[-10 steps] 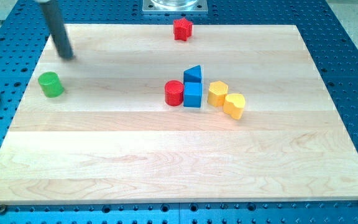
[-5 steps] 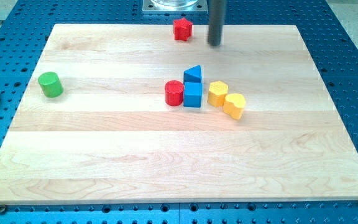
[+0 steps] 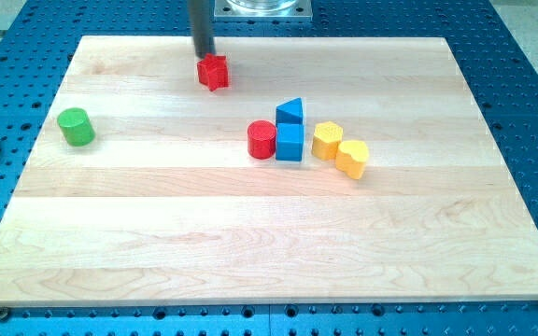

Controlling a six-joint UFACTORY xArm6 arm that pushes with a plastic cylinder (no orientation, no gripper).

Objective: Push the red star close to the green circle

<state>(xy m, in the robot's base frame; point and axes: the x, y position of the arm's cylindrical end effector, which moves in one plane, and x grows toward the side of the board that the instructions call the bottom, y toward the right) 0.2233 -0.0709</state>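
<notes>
While my tip (image 3: pixel 203 54) touches the red star (image 3: pixel 213 72), no fingers in view, green circle (image 3: pixel 76 127) well apart.

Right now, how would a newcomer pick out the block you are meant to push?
On the wooden board, look near the view's top edge, left of centre, just below and right of my tip. That block is the red star. The only other red block, the red cylinder, sits lower, in the central cluster.

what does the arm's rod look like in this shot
Only a straight, round rod shows, dark grey with a faint sheen, coming down from the view's top edge. It carries no visible cables, markings or end effector fingers. My tip is plain and blunt, ending just above and left of the red star in the view.
</notes>
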